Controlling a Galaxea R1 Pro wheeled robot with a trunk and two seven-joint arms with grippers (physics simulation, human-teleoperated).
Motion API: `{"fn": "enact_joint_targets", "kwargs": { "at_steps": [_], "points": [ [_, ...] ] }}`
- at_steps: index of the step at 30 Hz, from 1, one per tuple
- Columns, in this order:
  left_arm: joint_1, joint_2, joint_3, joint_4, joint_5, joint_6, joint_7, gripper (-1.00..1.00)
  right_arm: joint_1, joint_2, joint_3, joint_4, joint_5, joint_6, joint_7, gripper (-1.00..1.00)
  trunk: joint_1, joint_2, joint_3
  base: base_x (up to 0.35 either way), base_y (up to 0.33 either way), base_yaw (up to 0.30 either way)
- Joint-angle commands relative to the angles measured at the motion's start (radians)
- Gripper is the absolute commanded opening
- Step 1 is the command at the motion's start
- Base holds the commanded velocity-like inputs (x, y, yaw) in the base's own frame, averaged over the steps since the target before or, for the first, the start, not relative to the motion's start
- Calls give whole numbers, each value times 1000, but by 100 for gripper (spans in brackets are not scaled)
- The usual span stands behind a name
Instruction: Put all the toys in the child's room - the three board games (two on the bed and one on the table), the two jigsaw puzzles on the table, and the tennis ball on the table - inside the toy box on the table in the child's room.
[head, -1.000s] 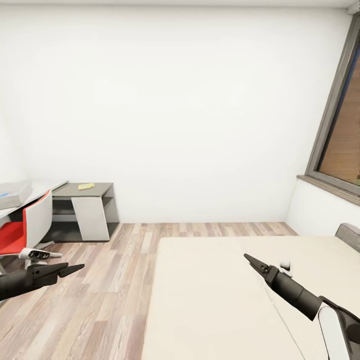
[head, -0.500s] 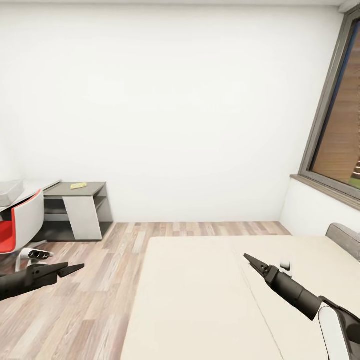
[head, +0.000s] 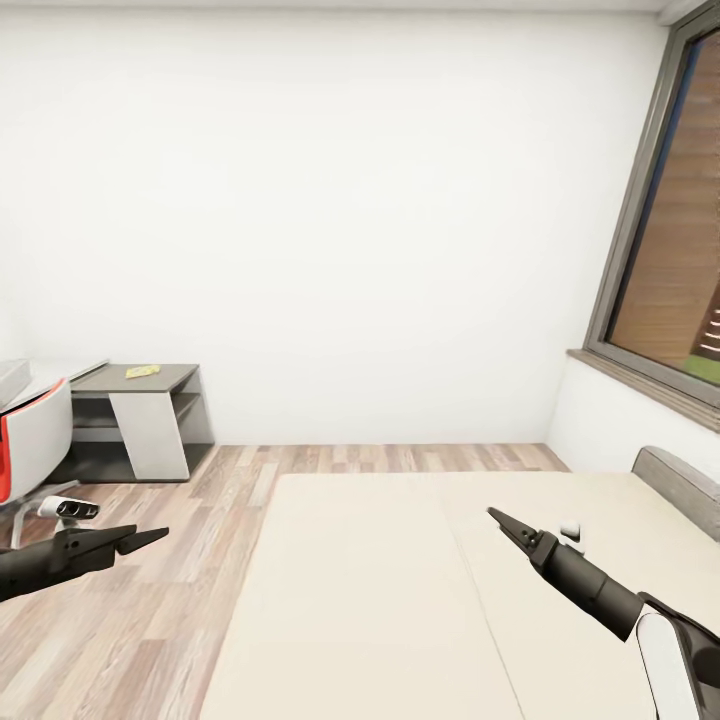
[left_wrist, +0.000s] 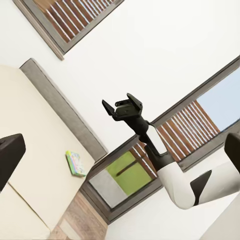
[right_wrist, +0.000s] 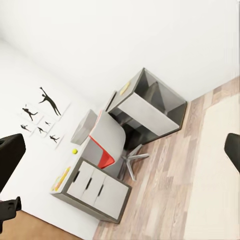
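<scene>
Bench (head: 150, 378) cut by left edge in head view; pale item on dark top (head: 142, 371) too small to identify. Toy box (head: 8, 372) only a sliver at that edge. Red-and-white chair (head: 30, 445) partly cropped. Bed (head: 400, 600) runs off bottom and right. Board game (left_wrist: 75, 164) on mattress too small to read. Yellow-green ball (right_wrist: 74, 151) a mere speck.

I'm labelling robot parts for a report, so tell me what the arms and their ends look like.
Both arms are matte black toward the tip. The right arm has a glossy white rounded shell further back. Each ends in a black pincer: left pincer, right pincer, with slim pointed fingers. No cables or markings are visible.
</scene>
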Motion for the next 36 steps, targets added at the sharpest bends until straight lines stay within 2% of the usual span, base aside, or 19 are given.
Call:
{"fn": "enact_joint_targets", "kwargs": {
  "at_steps": [1,36],
  "points": [
    [-1,1,-5,0,5,11,-3,100,0,0,-1,0,0,5,3,100,0,-1,0,0,-291,0],
    [-1,2,-5,0,6,11,-3,100,0,0,-1,0,0,5,3,100,0,-1,0,0,-291,0]
  ]
}}
